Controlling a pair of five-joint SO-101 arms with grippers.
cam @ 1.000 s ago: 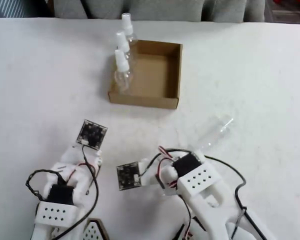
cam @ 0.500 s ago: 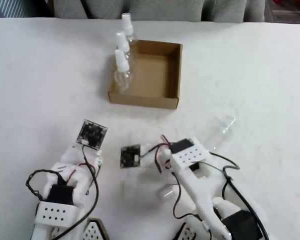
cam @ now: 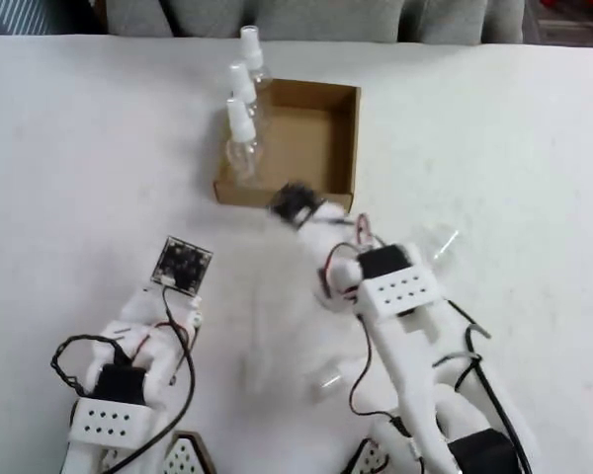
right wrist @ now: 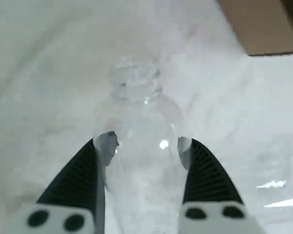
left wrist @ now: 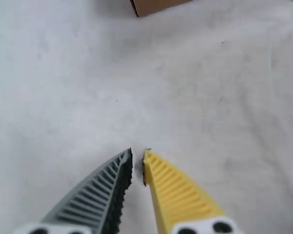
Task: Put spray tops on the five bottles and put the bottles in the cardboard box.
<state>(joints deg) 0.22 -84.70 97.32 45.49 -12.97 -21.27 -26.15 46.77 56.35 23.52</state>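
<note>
Right gripper (right wrist: 144, 146) clamped on an uncapped clear bottle (right wrist: 136, 107) — neck pointed away from the wrist, the cardboard box (cam: 348, 138) near wall just ahead. Left gripper (left wrist: 137, 158) pinched closed, empty, farther back. Three capped bottles (cam: 240, 123) lined the box's left wall — the rest stood open.

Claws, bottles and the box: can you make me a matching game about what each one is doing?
Things:
1. left claw
2. right claw
3. bottles with spray tops
4. box

Clues:
A. brown, open on top
B. shut, holding nothing
C. holding a clear bottle with no top
D. standing in a row by one box wall

Pairs: 1-B, 2-C, 3-D, 4-A
</note>
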